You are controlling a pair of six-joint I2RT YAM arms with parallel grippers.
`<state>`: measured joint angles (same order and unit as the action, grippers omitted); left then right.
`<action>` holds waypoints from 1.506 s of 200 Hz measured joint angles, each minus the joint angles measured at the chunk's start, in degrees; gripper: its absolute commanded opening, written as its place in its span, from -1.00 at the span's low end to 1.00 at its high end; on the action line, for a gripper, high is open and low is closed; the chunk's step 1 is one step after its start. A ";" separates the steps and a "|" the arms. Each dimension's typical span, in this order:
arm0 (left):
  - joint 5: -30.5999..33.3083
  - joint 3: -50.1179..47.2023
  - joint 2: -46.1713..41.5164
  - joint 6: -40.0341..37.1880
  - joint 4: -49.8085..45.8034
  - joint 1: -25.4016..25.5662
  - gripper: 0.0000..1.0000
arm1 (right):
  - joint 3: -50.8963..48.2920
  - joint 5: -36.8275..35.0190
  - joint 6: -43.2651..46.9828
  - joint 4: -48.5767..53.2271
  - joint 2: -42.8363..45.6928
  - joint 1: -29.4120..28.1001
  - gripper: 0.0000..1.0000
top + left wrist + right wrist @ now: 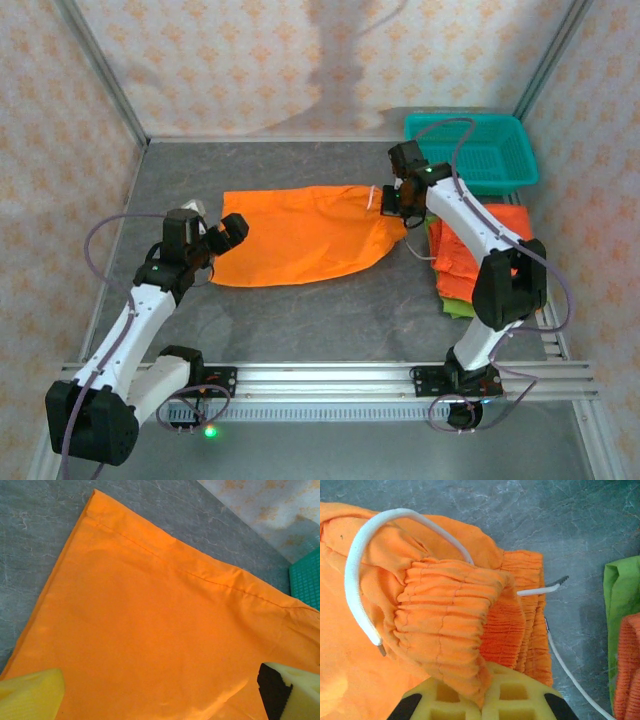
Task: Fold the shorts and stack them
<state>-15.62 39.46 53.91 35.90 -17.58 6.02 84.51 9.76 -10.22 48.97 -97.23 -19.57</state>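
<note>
One pair of orange shorts (300,235) lies spread flat across the middle of the table, waist to the right. My right gripper (395,200) is shut on its gathered elastic waistband (445,625), the cloth pinched between the yellow pads (520,695). A white drawstring (357,580) loops over the waist. My left gripper (232,232) hovers open over the shorts' left hem end, orange cloth (160,620) lying below its spread yellow pads (30,695). Folded orange shorts (475,250) are stacked at the right on a lime green pair (458,303).
A teal plastic basket (470,150) stands at the back right corner, just behind my right gripper. Patterned walls close the table at back and sides. Bare grey table (300,320) lies in front of the spread shorts.
</note>
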 measured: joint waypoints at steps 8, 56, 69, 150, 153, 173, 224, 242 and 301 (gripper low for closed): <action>-0.02 0.00 0.13 0.02 0.00 0.00 1.00 | 0.00 0.04 -0.02 0.85 -0.28 0.00 -1.00; -0.52 0.00 2.51 0.02 0.02 0.00 1.00 | -0.94 0.00 -1.42 1.62 -4.13 0.00 0.17; -0.61 0.00 2.95 0.02 0.02 0.00 1.00 | -1.25 -0.42 -1.44 1.64 -5.11 0.13 0.26; -0.74 0.00 3.28 0.00 0.00 0.00 1.00 | 1.14 5.01 -1.88 0.61 -15.08 7.17 0.41; -0.74 0.00 3.28 -0.02 0.00 0.00 1.00 | 1.46 5.35 -1.75 0.55 -15.56 7.34 0.42; -0.76 0.00 3.28 -0.02 0.00 0.00 1.00 | 3.87 7.54 -1.29 0.20 -17.81 8.02 0.51; -0.74 0.00 3.28 -0.31 0.02 0.00 1.00 | 8.61 10.05 -0.22 -1.53 -22.16 8.26 0.68; -0.74 0.00 3.28 -0.46 0.02 0.00 1.00 | 8.48 12.07 -0.55 -2.78 -23.65 8.26 0.55; -0.74 0.00 3.28 -0.46 0.02 0.00 1.00 | 3.56 16.90 -3.37 -9.05 -22.60 8.76 -0.07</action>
<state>-16.36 39.46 57.19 35.44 -17.56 6.02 88.07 26.65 -13.58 39.92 -119.83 -10.81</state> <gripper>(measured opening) 0.998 0.541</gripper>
